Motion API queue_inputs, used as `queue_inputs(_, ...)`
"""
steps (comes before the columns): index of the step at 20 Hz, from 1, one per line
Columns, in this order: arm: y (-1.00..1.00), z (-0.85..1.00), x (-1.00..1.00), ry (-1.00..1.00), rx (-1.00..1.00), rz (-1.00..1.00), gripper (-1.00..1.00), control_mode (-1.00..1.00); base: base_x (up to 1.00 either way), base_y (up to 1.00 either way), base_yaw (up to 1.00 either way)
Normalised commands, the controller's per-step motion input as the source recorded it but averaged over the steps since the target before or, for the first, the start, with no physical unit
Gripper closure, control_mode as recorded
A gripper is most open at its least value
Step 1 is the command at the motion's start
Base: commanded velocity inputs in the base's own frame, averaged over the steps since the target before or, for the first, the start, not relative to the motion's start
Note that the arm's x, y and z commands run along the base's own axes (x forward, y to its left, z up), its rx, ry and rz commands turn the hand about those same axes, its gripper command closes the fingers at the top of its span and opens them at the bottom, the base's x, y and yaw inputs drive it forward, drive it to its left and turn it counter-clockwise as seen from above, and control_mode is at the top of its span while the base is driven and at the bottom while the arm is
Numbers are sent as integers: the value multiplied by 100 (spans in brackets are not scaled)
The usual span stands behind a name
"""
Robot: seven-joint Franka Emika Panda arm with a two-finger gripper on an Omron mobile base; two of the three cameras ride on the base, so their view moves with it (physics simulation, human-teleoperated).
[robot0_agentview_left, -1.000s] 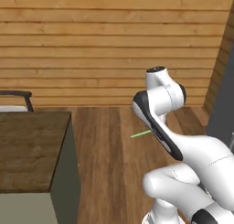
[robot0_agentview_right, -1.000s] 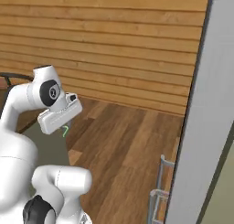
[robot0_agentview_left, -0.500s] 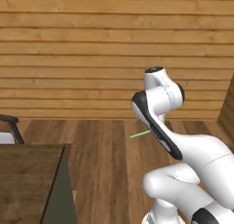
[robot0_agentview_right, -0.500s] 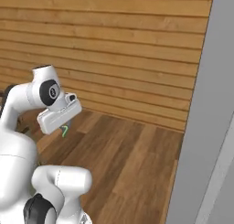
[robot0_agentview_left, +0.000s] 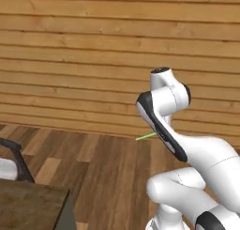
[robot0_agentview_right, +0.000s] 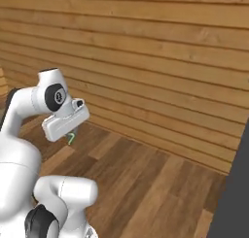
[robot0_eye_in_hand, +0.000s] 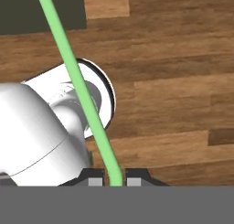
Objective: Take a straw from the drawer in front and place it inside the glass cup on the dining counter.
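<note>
No readable text, labels, brands or numbers anywhere. A small round mark sat on the arm's dark joint cap (robot0_agentview_right: pixel 56 97), too blurred to read.

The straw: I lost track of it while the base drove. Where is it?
The straw is clamped in the gripper, carried above the wooden floor.

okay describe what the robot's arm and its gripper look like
The arm is glossy white with rounded, bulbous links and dark grey to black bands at its joints. The gripper has two small dark finger tips with grey pads. No cables show.
</note>
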Motion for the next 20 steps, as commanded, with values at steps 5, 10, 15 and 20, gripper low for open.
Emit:
queue_inputs(5,0,0,0,0,0,0,100,100,100,8,57)
queue_inputs(10,0,0,0,0,0,0,100,100,100,-1,69)
queue_inputs(15,0,0,0,0,0,0,100,100,100,-19,68)
queue_inputs(20,0,0,0,0,0,0,100,100,99,-33,68)
